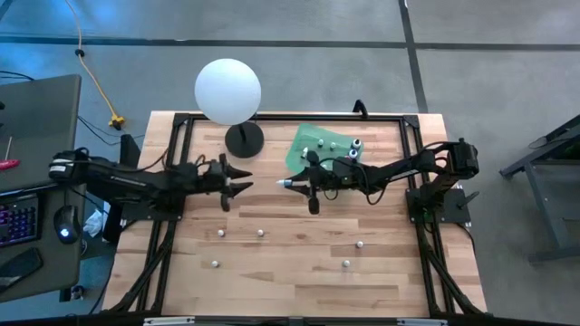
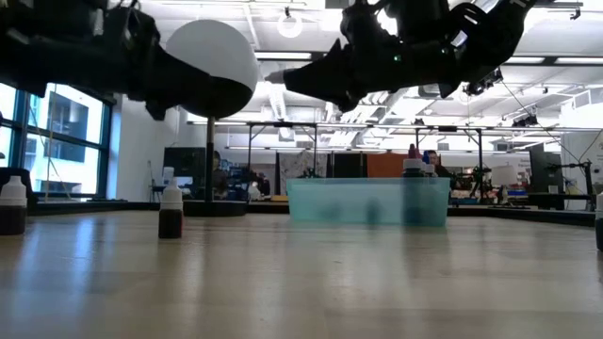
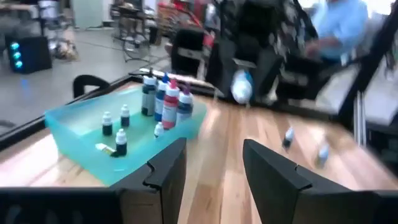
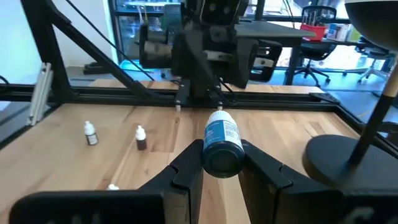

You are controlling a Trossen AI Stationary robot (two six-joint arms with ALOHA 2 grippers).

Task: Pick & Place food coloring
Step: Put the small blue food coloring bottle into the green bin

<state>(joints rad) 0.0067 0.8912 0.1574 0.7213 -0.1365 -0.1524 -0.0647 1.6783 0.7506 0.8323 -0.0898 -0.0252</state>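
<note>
My right gripper (image 1: 306,185) hovers over the table's middle, shut on a blue-labelled food coloring bottle (image 4: 222,144) with a white cap. My left gripper (image 1: 245,180) faces it from the left, open and holding nothing (image 3: 214,152). A teal tray (image 1: 308,136) by the far edge holds several bottles standing on their bases (image 3: 163,102). Several tiny white-capped bottles stand upright on the wood (image 1: 220,233) (image 1: 260,233) (image 1: 360,243). Two dark-bodied ones show in the low view (image 2: 171,211). My right gripper pinches the bottle's round body (image 4: 211,158) between its two fingers (image 4: 186,167). The bottle lies along the fingers, about level, with its white cap (image 1: 285,184) pointing toward the table's left. It is lifted clear of the table.
A white globe lamp (image 1: 227,91) on a black round base (image 1: 244,139) stands at the far edge, left of the tray. More tiny bottles stand nearer the near edge (image 1: 215,263) (image 1: 345,263). Bare wood lies between them. A person in a light blue shirt (image 3: 348,25) shows beyond the table.
</note>
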